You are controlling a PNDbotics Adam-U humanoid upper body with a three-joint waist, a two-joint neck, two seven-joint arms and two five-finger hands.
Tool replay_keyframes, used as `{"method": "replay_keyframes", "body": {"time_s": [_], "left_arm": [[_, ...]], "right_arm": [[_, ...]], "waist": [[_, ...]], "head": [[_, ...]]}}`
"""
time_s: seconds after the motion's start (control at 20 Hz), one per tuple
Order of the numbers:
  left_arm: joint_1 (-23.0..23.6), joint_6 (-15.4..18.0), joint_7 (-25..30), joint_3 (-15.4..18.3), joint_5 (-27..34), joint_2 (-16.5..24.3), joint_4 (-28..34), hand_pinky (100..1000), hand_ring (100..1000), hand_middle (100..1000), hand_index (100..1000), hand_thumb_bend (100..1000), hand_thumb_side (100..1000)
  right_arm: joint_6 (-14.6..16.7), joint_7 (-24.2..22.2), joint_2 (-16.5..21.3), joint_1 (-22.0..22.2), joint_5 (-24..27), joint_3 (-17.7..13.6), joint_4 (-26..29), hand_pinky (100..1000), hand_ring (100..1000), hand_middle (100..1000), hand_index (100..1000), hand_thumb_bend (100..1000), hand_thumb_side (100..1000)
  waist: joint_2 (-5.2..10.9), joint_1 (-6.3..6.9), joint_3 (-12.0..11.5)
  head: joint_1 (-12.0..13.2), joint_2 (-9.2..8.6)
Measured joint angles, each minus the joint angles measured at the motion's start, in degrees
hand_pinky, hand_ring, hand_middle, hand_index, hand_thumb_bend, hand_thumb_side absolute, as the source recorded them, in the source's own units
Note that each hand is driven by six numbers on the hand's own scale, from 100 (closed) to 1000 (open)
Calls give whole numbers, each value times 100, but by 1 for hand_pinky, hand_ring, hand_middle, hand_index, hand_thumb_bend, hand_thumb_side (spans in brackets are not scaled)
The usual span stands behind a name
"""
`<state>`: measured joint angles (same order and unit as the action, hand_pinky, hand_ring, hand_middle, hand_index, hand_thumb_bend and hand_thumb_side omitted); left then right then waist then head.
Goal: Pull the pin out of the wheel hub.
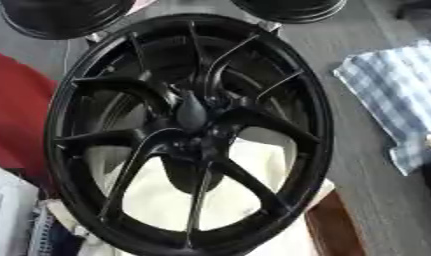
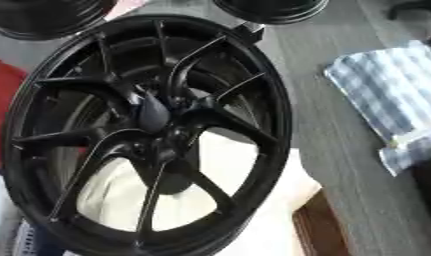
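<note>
A large black wheel (image 1: 188,135) is filling most of the view, lying tilted with its spokes fanning out from the middle. At its hub (image 1: 194,117), a dark, rounded, tapering pin (image 1: 190,111) is sitting in the centre and pointing up toward the camera (it is black like the wheel, so its edges are hard to trace). A cream-coloured surface (image 1: 253,162) is showing through the gaps between the lower spokes. To the right, a blue-and-white checked cloth (image 1: 398,97) is lying on the grey floor (image 1: 358,165), well apart from the wheel. A red shape (image 1: 17,115) is sitting at the left, and two more dark wheels are peeking in at the top edge. Neither robot hand is appearing, so I cannot tell how the fingers are set.
</note>
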<state>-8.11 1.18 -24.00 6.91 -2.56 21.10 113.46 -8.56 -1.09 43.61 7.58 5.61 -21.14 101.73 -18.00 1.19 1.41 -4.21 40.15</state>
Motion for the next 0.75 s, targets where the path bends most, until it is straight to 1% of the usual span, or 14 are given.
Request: {"method": "replay_keyframes", "body": {"time_s": [0.05, 0.1, 0.15, 0.2, 0.25, 0.3, 0.35, 0.4, 0.45, 0.5, 0.6, 0.7, 0.75], "left_arm": [[0, 0, 0, 0, 0, 0, 0, 689, 566, 561, 694, 100, 626], [0, -1, 1, 0, 0, 0, 0, 688, 566, 561, 694, 100, 626], [0, -2, 1, -1, 0, 0, 0, 688, 566, 561, 693, 100, 627], [0, -3, 2, -1, 0, 0, 0, 688, 566, 561, 693, 100, 627], [0, -3, 2, -1, -1, 0, 0, 688, 567, 561, 693, 100, 632], [0, -3, 3, -1, -1, 0, 0, 688, 567, 562, 693, 100, 634], [0, 1, 7, -2, -1, 0, 0, 688, 567, 561, 692, 100, 634], [1, 8, 14, -2, -1, 0, 0, 688, 567, 561, 692, 100, 634], [2, 13, 23, -2, -2, 0, 0, 688, 567, 561, 692, 100, 634], [2, 16, 32, -2, -2, 0, 0, 688, 567, 561, 692, 100, 634], [2, 16, 37, -2, -2, 0, 0, 687, 566, 561, 692, 100, 633], [2, 15, 36, -2, -2, 0, 0, 687, 566, 561, 692, 100, 633], [1, 14, 35, -3, -2, 0, 0, 686, 566, 561, 691, 100, 638]], "right_arm": [[-32, 44, 0, 1, 34, 0, 0, 1000, 1000, 915, 977, 102, 157], [-94, 87, 0, 2, 59, 0, -2, 1000, 1000, 909, 970, 154, 178], [-175, 121, 0, 2, 61, -1, -4, 1000, 1000, 901, 957, 112, 289], [-272, 164, 0, 1, 58, -2, -5, 1000, 1000, 899, 955, 100, 292], [-364, 216, 0, 1, 47, -4, -5, 1000, 1000, 899, 957, 110, 245], [-439, 270, 0, 0, 42, -4, -3, 1000, 1000, 900, 960, 114, 158], [-482, 313, 0, 0, 43, -4, 3, 1000, 1000, 900, 970, 100, 665], [-476, 352, -1, -2, 60, -4, 37, 1000, 1000, 897, 967, 100, 787], [-431, 397, -1, -3, 102, -3, 79, 1000, 1000, 888, 957, 100, 854], [-375, 451, -2, -3, 152, -2, 117, 1000, 1000, 884, 949, 100, 845], [-243, 564, -6, -4, 257, 3, 215, 1000, 1000, 850, 906, 100, 792], [-41, 676, -20, -25, 450, 38, 400, 1000, 1000, 809, 863, 100, 733], [90, 731, -26, -54, 567, 66, 528, 1000, 1000, 796, 853, 100, 727]], "waist": [[0, -9, 0], [0, -23, 0], [0, -31, 0], [0, -39, 0], [-1, -42, 1], [-1, -47, 1], [-1, -55, 1], [-2, -62, 1], [-3, -67, 1], [-7, -69, 0], [-13, -69, -6], [-24, -70, -23], [-32, -70, -30]], "head": [[-3, 0], [-12, -1], [-21, -1], [-28, -1], [-34, -1], [-41, -1], [-43, -1], [-45, -1], [-45, -1], [-45, -1], [-45, -1], [-45, -1], [-45, -1]]}}
